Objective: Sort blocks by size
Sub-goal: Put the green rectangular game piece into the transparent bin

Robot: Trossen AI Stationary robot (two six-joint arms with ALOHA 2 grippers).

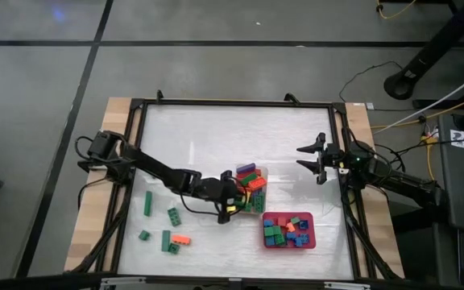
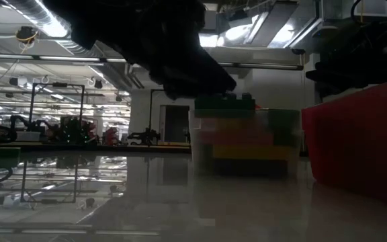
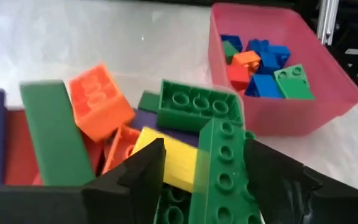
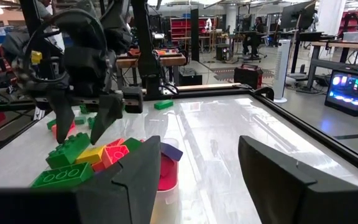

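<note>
left end effector (image 4: 82, 118) | fingers spread, gripping nothing | green bar (image 3: 219, 174) between them | above clear tub (image 1: 252, 193)

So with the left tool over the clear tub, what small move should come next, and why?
Probably lift the left tool straight up and clear. Its fingers stand apart around a long green bar that lies on the heap in the clear tub, so the drop looks done. Loose blocks remain on the table. The right tool waits open.
</note>
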